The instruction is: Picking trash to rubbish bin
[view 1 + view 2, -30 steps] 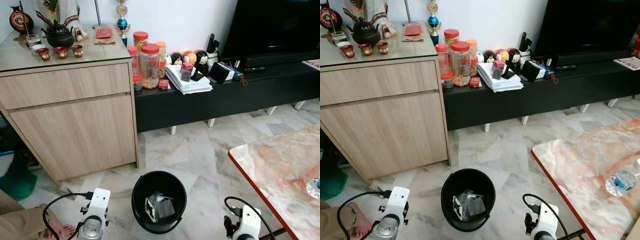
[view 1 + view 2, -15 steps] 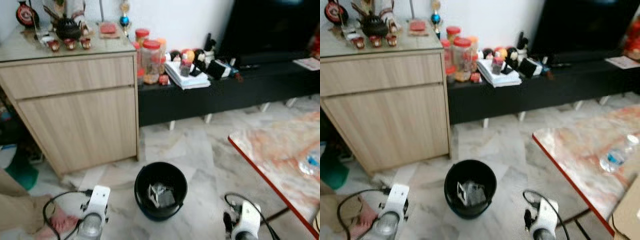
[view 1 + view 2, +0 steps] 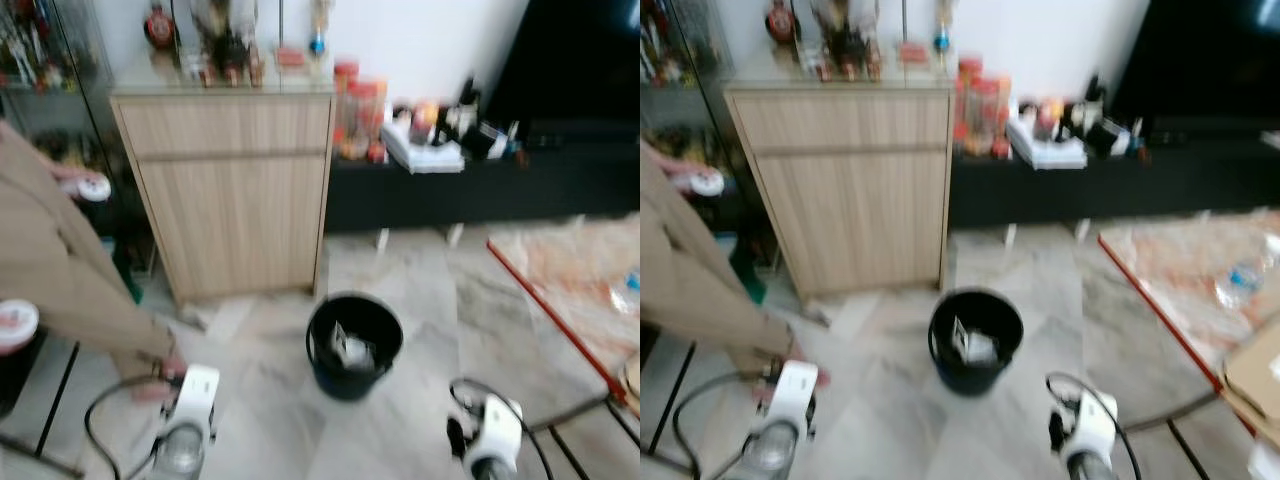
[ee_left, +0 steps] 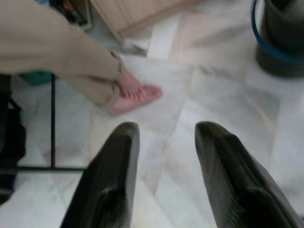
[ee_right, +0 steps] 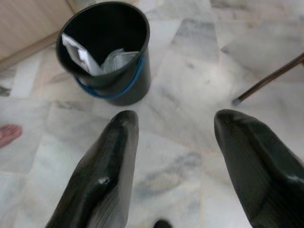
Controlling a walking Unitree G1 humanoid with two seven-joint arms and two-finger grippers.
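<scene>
Bin (image 3: 354,345): black bucket with a blue handle, upright on the marble floor (image 3: 270,420), ahead of the robot and between its two arms; the head views are blurred.
Trash (image 5: 97,59): crumpled clear and white wrappers inside the bin, leaning against its inner wall.
Left claw (image 4: 166,137): fingers apart, nothing between them, high over bare floor; the bin's edge sits at the far corner of the left wrist view.
Right claw (image 5: 176,121): fingers apart, nothing between them, above the floor just short of the bin, which stands beyond the fingertips.
Person (image 3: 60,280): in beige clothing at the robot's left; a bare foot (image 4: 135,92) rests on the floor just beyond the left claw's fingertips.
Cabinet (image 3: 235,200): light wood, behind the bin and to its left, with small ornaments on top, too blurred to name.
TV stand (image 3: 480,190): low, black, along the wall right of the cabinet; carries red-lidded jars (image 3: 358,120) and a stack of papers (image 3: 425,150).
Bench (image 3: 570,285): marble-patterned top with a red edge, at the robot's right; a plastic bottle (image 3: 1238,280) stands on it.
Bench leg (image 5: 266,80): thin dark rod on the floor, right of the bin in the right wrist view.
</scene>
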